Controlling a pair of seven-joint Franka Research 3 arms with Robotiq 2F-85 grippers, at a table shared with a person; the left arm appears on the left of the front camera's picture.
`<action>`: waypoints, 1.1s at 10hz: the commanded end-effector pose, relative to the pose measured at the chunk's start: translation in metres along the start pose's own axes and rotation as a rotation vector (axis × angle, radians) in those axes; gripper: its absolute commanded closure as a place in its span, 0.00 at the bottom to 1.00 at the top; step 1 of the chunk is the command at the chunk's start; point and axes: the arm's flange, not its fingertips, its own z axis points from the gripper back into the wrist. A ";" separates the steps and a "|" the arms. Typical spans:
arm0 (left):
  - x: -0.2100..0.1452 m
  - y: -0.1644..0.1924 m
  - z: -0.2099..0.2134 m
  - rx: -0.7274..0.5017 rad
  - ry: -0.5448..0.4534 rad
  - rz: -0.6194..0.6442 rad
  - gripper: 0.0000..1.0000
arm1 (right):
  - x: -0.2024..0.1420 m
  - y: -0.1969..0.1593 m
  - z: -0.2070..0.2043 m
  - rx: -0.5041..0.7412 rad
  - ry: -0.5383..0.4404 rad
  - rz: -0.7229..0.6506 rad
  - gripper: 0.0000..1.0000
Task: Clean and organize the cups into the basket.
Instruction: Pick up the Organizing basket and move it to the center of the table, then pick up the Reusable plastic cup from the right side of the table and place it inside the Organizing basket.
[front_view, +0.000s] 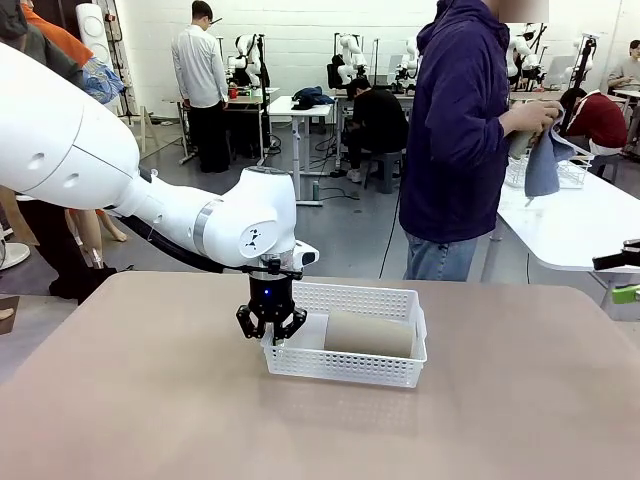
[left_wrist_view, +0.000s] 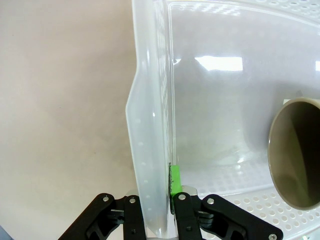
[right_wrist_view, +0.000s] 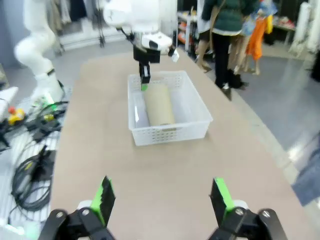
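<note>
Left end effector (front_view: 271, 336) clenched on the short end wall of the white basket (front_view: 345, 370), one finger outside, green pad inside the wall; basket sits mid table (front_view: 150, 400); one brown cup (front_view: 368, 333) lies on its side inside, along the basket's length, toward the end away from the grip; left wrist view: cup mouth (left_wrist_view: 295, 155) faces the end effector (left_wrist_view: 157, 200), apart from it; right end effector (right_wrist_view: 161, 187) released, fingers spread wide, hovering over bare table well short of the basket (right_wrist_view: 170, 134); person at far side holds a blue-grey cloth (front_view: 543, 165).
</note>
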 end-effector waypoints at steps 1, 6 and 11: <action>-0.001 0.002 -0.001 0.001 -0.005 -0.009 1.00 | -0.021 -0.033 0.003 0.033 -0.011 0.067 0.00; -0.001 0.002 -0.001 0.001 -0.005 -0.009 1.00 | -0.042 -0.038 0.000 0.049 0.014 0.041 0.00; -0.001 0.002 -0.001 0.001 -0.005 -0.009 1.00 | -0.042 -0.038 0.000 0.049 0.014 0.041 0.00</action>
